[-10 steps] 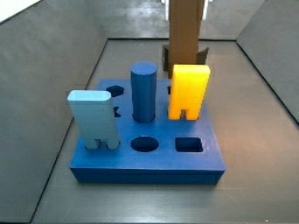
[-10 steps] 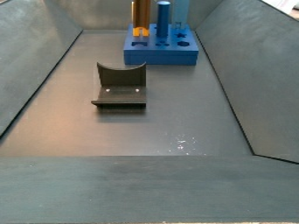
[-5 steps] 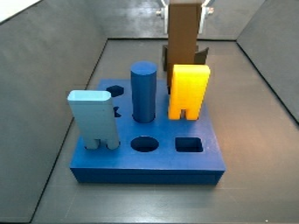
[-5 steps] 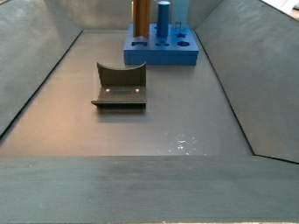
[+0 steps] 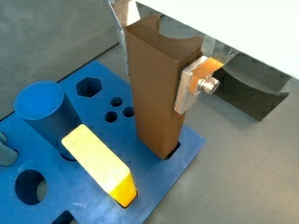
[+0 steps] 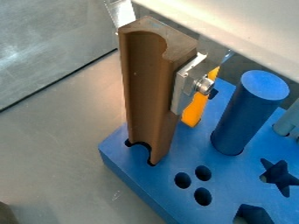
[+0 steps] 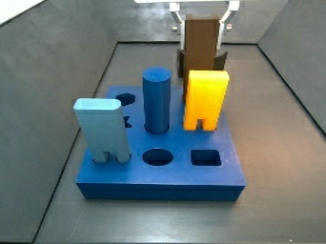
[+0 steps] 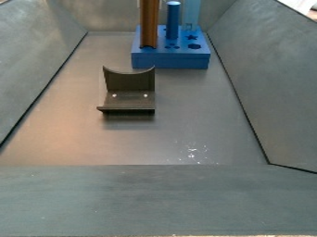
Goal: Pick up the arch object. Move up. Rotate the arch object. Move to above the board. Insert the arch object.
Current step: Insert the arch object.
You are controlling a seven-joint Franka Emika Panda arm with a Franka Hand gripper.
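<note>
The arch object (image 7: 200, 43), a tall brown slab, stands upright with its lower end in a slot at the back edge of the blue board (image 7: 159, 191). Both wrist views show it in the slot (image 5: 158, 96) (image 6: 146, 96). My gripper (image 7: 201, 17) is shut on its upper part from above, with a silver finger (image 5: 187, 83) flat against one side. In both wrist views the gripper (image 5: 158, 48) (image 6: 152, 48) straddles the slab's notched top. In a side view the slab (image 8: 147, 23) rises from the far board (image 8: 173, 61).
On the board stand a yellow block (image 7: 207, 98) right next to the slab, a dark blue cylinder (image 7: 155, 98) and a light blue block (image 7: 99, 129). The dark fixture (image 8: 126, 90) stands on the grey floor, apart from the board. Grey walls enclose the bin.
The arch object has moved straight down with the gripper, its top dropping into view and its lower end sinking toward the board. Nothing else has moved.
</note>
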